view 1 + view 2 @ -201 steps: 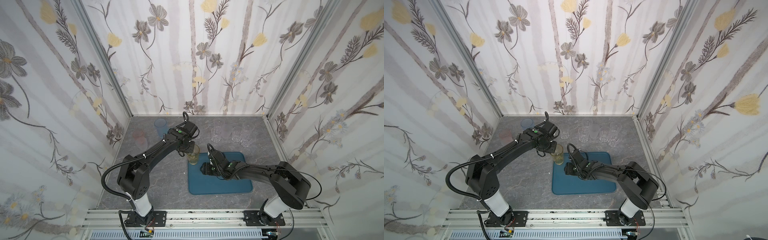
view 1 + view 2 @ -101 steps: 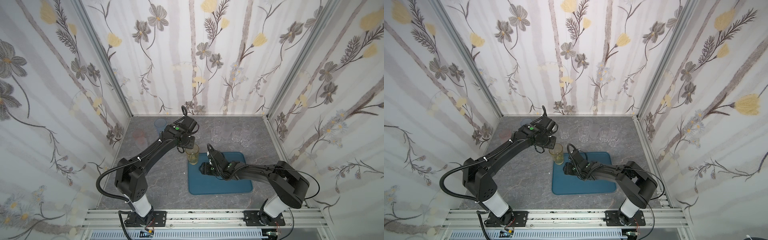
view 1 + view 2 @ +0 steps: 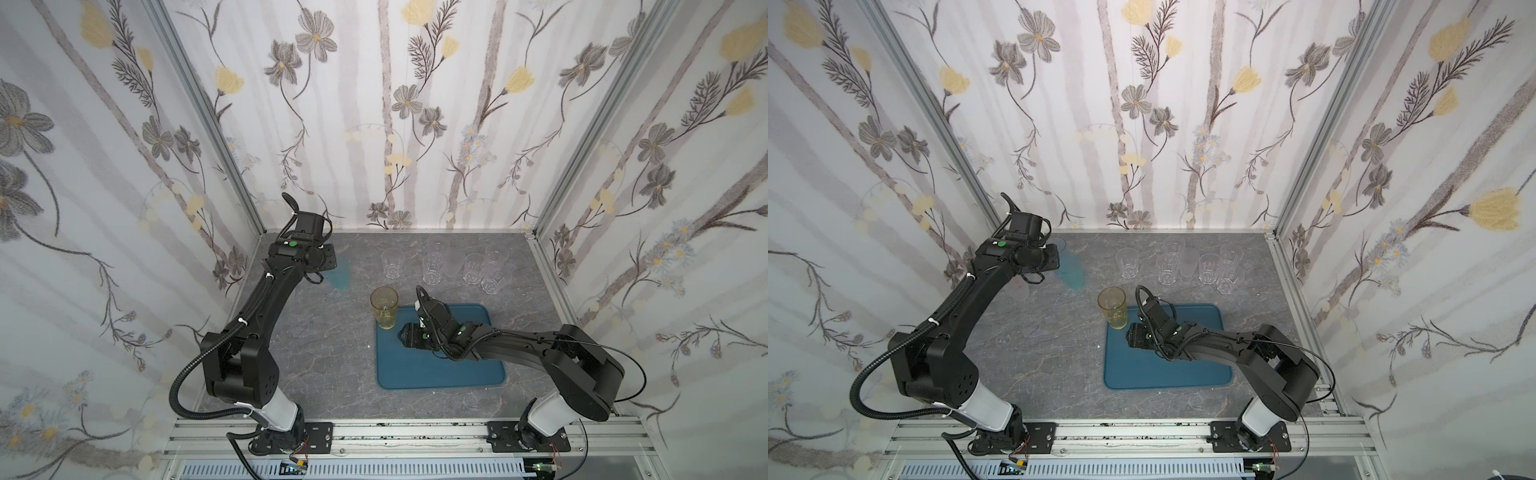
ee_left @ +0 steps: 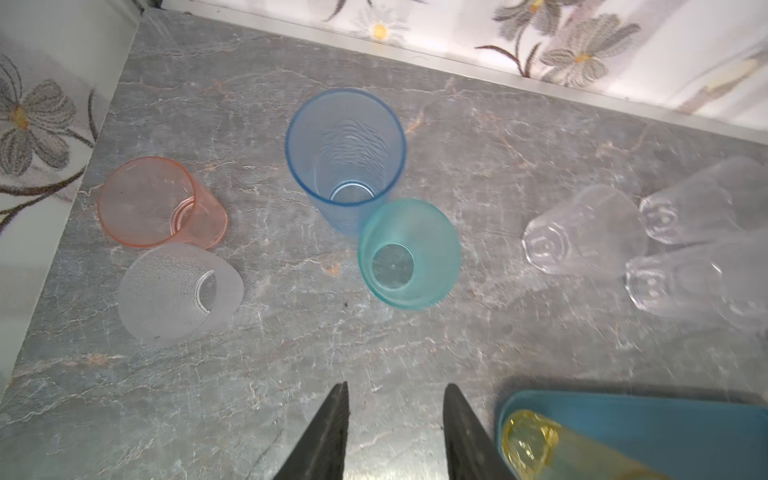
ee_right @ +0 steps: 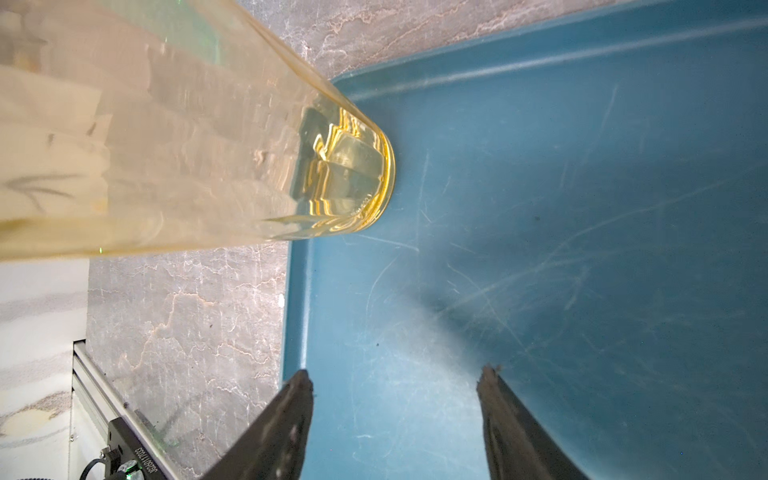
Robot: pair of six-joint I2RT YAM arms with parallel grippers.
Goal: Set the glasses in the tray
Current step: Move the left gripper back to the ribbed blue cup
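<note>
Amber glass (image 3: 384, 307) stands in tray (image 3: 436, 374) corner. Other glasses (image 3: 392, 262) on desk (image 4: 291, 353). Teal glass (image 4: 409, 253) near left tool (image 4: 397, 386), which is a bit open, empty. Right tool (image 5: 395, 372) wide, empty. Glasses look light, slippery, tippy: pinch side softly, mid-height.

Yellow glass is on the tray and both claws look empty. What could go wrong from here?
1. The yellow glass stands at the very corner of the tray, by the rim, and the open right claw hangs close beside it; a careless sweep might tip it off.
2. The open left claw faces the teal glass and blue glass, which stand tight together; grabbing one could knock the other over.
</note>
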